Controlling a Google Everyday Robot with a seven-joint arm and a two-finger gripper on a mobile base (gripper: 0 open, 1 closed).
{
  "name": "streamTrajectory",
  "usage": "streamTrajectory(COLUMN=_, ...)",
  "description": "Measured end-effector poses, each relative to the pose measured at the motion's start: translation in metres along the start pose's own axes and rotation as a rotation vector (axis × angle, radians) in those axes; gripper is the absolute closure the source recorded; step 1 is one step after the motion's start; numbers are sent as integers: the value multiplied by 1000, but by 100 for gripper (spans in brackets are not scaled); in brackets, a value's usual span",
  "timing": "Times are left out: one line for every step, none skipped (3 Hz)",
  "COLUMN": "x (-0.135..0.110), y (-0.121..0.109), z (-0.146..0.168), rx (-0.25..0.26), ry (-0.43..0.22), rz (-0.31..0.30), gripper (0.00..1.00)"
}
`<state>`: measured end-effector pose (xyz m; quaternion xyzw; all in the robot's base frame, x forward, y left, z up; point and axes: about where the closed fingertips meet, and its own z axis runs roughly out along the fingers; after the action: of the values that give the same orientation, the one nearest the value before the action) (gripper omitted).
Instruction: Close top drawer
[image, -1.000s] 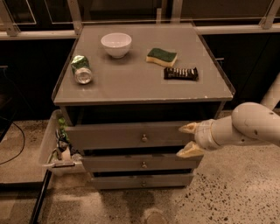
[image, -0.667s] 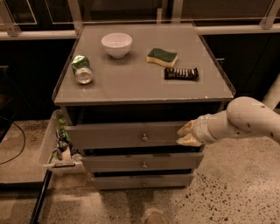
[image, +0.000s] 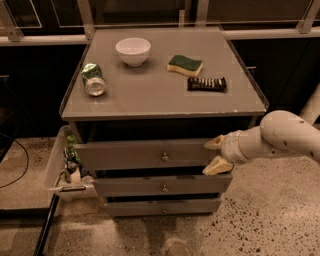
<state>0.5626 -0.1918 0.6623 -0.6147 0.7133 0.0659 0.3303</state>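
Note:
The top drawer (image: 135, 154) is the wide grey front panel with a small round metal knob (image: 164, 157) at its centre. It stands out a little from the cabinet, with a dark gap above it under the tabletop. My gripper (image: 215, 155) comes in from the right on a white arm (image: 280, 136). It sits at the right end of the drawer's front panel, open and empty. One tan fingertip (image: 214, 143) is high and the other is low against the panel's right edge.
On the grey cabinet top (image: 150, 95) are a white bowl (image: 133, 51), a green sponge (image: 184, 65), a dark snack bar (image: 206, 84) and a tipped green can (image: 93, 80). Two lower drawers (image: 164, 188) sit below. A white side bin (image: 56, 172) hangs at the left.
The gripper pressed in toward the drawer's right end, then eased slightly back with its fingers spread. The drawer front looks much the same.

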Motion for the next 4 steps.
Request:
streamTrajectory(x=0, y=0, z=0, rx=0, ry=0, rz=0, gripper=13)
streamTrajectory(x=0, y=0, z=0, rx=0, ry=0, rz=0, gripper=0)
streamTrajectory(x=0, y=5, z=-2, rx=0, ry=0, rz=0, gripper=0)
streamTrajectory(x=-4, y=19, z=-24, rx=-14, ry=9, rz=-14, gripper=0)
